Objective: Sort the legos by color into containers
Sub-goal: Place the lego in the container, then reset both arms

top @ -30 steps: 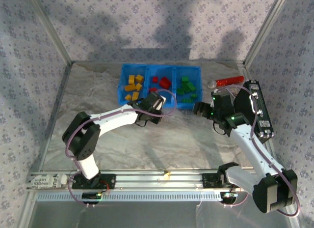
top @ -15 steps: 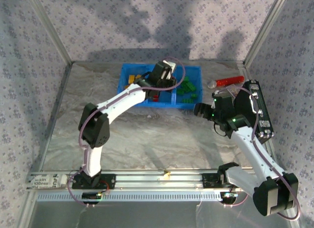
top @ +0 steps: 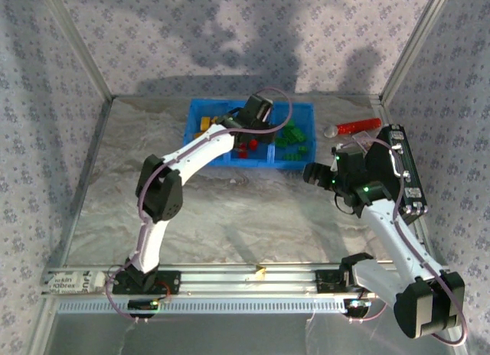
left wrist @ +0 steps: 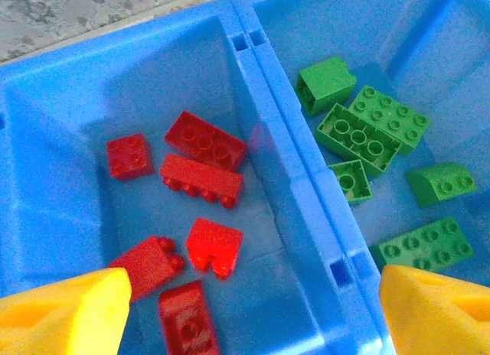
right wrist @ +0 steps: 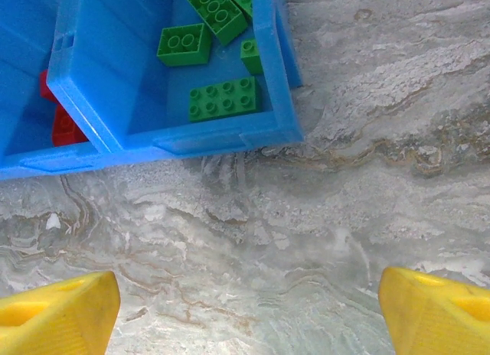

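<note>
The blue tray (top: 292, 165) lies at the back of the table, its three containers side by side. Yellow-orange legos (top: 205, 125) fill the left one, partly behind my left arm. Red legos (left wrist: 205, 141) lie in the middle one and green legos (left wrist: 360, 133) in the right one, beyond the divider (left wrist: 295, 187). My left gripper (left wrist: 253, 313) hangs open over the middle container, empty, with a red brick (left wrist: 214, 244) just below it. My right gripper (right wrist: 249, 313) stands open over bare table in front of the tray's right corner (right wrist: 199, 144).
A long red cylinder with a grey tip (top: 356, 126) lies right of the tray. A black case (top: 403, 171) stands along the right edge, close behind my right arm. Metal frame posts and patterned cloth walls close the table in.
My left arm has stretched from the tray's front edge out over the middle container, and its jaws now stand open. The right arm has barely moved.
</note>
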